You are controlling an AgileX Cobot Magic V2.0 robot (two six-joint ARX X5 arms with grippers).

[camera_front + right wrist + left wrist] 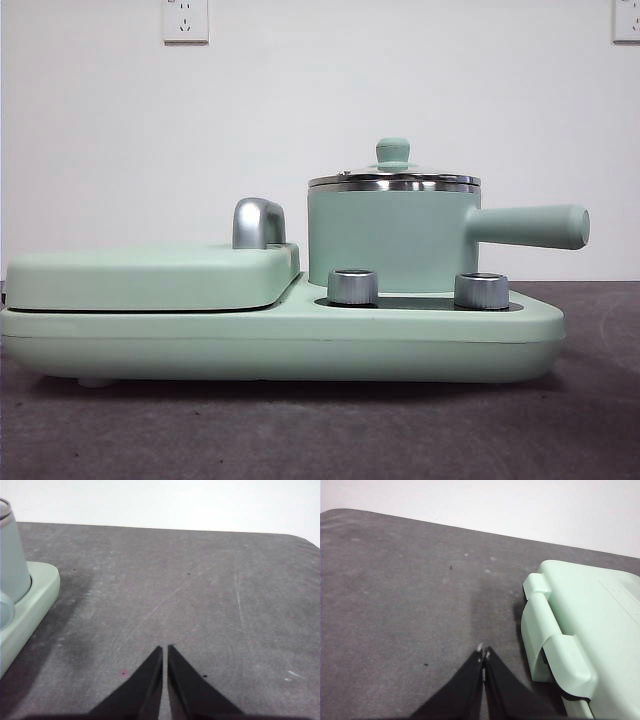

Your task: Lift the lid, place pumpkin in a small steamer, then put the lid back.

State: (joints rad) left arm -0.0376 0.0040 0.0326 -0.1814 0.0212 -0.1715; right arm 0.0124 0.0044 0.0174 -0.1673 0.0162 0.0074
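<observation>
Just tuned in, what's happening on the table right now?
Nothing is being handled at this moment. The lid sits on the small steamer, which stands on the mint-green cooker base beside the flat rectangular cover. The left gripper hangs over bare table near the base's edge, jaws shut and empty. The right gripper hangs over bare table on the steamer's side, also shut and empty. No pumpkin shows in any view.

Above the lid [393, 165] I have open air; the chrome handle [258, 223] stands just left of the steamer [390, 238].
</observation>
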